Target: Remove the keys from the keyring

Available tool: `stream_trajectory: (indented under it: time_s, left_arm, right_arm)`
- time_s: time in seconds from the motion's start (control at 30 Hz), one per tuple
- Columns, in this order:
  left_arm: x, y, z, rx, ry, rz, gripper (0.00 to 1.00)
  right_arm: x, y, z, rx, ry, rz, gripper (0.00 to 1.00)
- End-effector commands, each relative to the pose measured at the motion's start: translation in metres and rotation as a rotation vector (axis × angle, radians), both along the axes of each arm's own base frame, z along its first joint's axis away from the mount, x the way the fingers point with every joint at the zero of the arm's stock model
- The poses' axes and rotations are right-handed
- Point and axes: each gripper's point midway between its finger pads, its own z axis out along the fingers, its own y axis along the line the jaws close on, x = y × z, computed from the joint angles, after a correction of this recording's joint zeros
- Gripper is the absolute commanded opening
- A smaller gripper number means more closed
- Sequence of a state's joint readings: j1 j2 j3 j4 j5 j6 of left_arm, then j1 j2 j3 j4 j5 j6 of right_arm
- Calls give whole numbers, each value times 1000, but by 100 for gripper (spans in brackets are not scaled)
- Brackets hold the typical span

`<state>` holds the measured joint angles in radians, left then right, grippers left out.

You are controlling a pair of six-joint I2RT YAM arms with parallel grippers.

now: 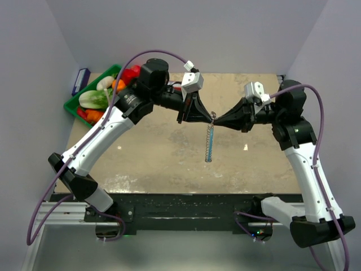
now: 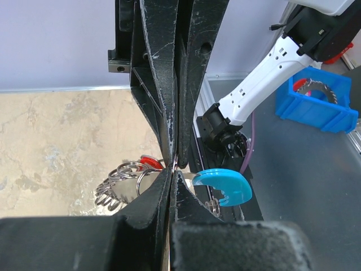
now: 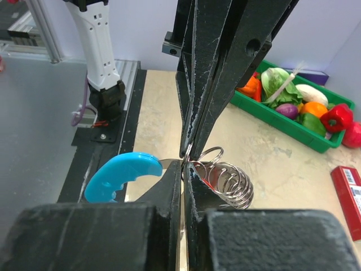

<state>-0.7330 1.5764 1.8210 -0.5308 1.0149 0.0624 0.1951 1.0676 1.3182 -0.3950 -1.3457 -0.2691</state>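
Observation:
Both grippers meet tip to tip above the middle of the table. My left gripper point(image 1: 208, 118) point(image 2: 172, 171) is shut on the keyring's thin metal wire. My right gripper point(image 1: 219, 120) point(image 3: 185, 164) is shut on the same wire from the opposite side. The keyring point(image 1: 209, 142) hangs down from the pinch point as a narrow strand with a bright blue curved section point(image 2: 224, 186) point(image 3: 120, 174). Silvery wire coils dangle beside the fingertips, and a small piece with a red part point(image 2: 150, 162) sits among them.
A green tray point(image 1: 73, 105) point(image 3: 293, 131) of vegetables stands at the table's back left corner. A dark blue box point(image 1: 80, 81) lies just beyond it, and a long red box point(image 3: 349, 192) lies on the table. A blue bin point(image 2: 319, 105) stands off the table behind the arm bases.

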Motion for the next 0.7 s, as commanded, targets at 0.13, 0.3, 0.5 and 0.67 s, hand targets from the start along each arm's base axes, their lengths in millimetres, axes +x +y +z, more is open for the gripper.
stream_trajectory:
  time_s: [0.13,0.3,0.5,0.67]
  left_arm:
    - [5,-3,8,-34,-28,6,6]
    - [6,-2,8,-29,-45,25,15]
    - [9,2,4,-12,-71,55,20]
    - [11,3,1,-4,-73,67,23]
  right_arm:
    - [-1,2,9,22,23,21,0]
    - [8,0,11,7,55,-51,0]
    - [19,-7,1,-98,87,-111,0]
    - [21,-12,-3,-161,72,-125,0]
